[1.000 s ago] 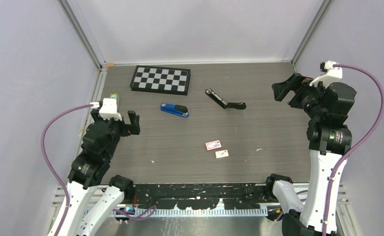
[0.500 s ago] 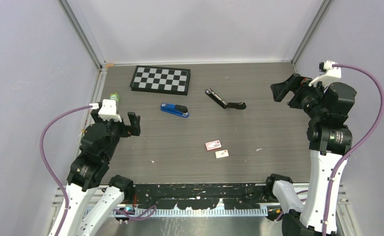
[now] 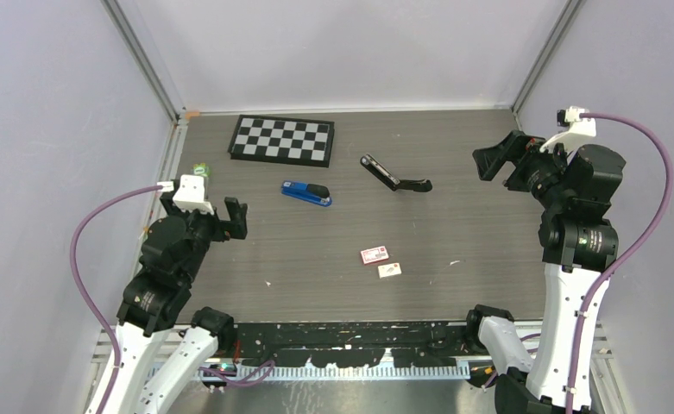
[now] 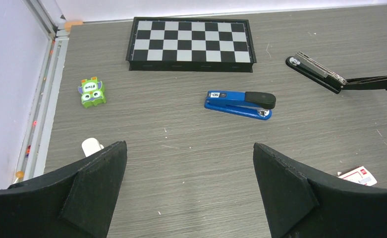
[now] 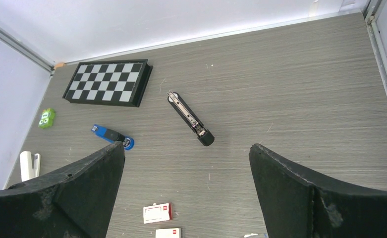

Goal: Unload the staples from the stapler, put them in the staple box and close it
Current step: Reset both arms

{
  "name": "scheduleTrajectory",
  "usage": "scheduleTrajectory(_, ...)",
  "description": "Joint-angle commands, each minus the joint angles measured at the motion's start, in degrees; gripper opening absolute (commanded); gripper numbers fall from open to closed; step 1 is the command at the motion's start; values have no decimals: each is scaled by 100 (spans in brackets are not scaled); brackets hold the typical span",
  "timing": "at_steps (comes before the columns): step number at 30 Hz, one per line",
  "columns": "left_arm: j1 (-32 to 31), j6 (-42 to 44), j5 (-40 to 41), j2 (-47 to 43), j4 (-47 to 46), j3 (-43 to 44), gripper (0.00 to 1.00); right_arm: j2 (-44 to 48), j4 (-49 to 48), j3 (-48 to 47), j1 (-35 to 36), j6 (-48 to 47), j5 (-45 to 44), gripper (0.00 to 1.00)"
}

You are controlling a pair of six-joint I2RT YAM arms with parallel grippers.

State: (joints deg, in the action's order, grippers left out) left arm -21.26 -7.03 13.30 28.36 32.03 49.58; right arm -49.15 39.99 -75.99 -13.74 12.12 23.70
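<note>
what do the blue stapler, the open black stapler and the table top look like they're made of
Blue stapler: glossy blue body, painted metal or plastic; matte black top looks plastic. Open black stapler: black shell, bare silvery channel, likely steel. Table top: matte grey wood grain, probably laminate.

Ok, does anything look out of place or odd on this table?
The black stapler lies hinged wide open mid-table, its magazine rail exposed, unlike the closed blue stapler to its left. Nothing looks spilled or damaged.
</note>
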Motion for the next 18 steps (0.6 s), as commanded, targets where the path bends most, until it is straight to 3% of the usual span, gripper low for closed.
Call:
scheduleTrajectory(1, 25, 8, -106, -50, -105, 131, 100, 2, -71, -224, -29, -94, 70, 100)
scheduleTrajectory(18, 25, -9, -183, -54, -125, 104, 100, 19, -34, -211, -24, -187, 108, 100)
